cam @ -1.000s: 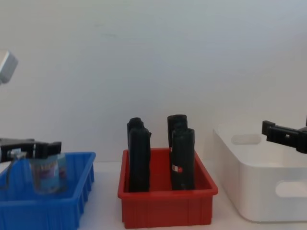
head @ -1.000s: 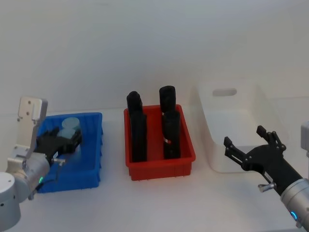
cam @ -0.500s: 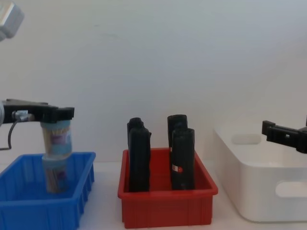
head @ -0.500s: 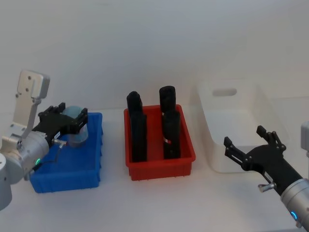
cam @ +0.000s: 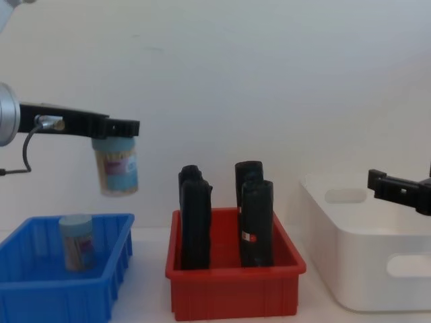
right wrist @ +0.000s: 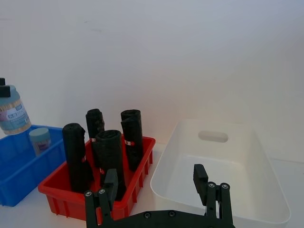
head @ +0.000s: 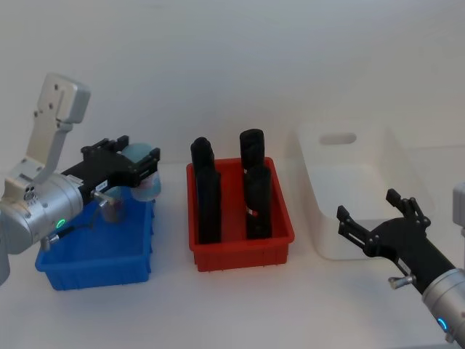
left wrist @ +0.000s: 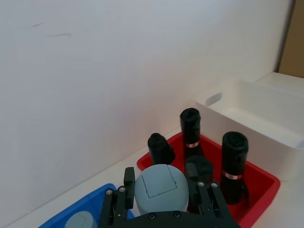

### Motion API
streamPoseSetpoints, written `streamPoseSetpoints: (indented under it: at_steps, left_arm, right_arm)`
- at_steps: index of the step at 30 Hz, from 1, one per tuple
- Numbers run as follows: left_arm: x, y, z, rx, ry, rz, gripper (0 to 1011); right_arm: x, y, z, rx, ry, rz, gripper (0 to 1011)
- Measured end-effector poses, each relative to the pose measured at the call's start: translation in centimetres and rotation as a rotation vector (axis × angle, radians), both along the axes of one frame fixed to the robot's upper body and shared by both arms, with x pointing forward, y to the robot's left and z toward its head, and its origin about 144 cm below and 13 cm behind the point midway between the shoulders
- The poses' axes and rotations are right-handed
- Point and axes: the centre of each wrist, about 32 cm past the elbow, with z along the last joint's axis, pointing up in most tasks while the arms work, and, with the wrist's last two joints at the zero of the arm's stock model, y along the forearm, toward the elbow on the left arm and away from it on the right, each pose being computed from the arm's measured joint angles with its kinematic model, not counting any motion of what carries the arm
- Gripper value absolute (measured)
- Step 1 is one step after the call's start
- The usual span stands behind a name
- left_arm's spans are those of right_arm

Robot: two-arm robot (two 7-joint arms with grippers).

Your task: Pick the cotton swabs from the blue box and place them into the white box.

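My left gripper (head: pixel 136 164) is shut on one tub of cotton swabs (cam: pixel 118 167), which hangs upright in the air above the blue box's (cam: pixel 60 296) right end, close to the red tray. In the left wrist view the tub's pale lid (left wrist: pixel 159 187) sits between the black fingers. A second tub of cotton swabs (cam: pixel 76 241) stands inside the blue box (head: pixel 94 254). The white box (head: pixel 363 182) stands at the far right. My right gripper (head: pixel 367 205) hovers open in front of it, with nothing between its fingers.
A red tray (head: pixel 240 251) with several tall black rolls (cam: pixel 195 219) stands between the blue box and the white box (cam: pixel 377 269). A white wall runs close behind all three containers. Bare table lies in front of them.
My left gripper has risen out of the blue box with the tub and moved right, toward the red tray. The second tub has stayed in the box. The right arm has not moved.
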Motion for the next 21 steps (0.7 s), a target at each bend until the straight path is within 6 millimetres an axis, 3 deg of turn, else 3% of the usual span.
streamPoseSetpoints:
  at_steps: [21]
  left_arm:
    - [1.4, -2.1, 3.6, -0.01, 0.02, -0.34, 653]
  right_arm:
    - [0.0, 0.0, 0.0, 0.0, 0.0, 0.0, 1002]
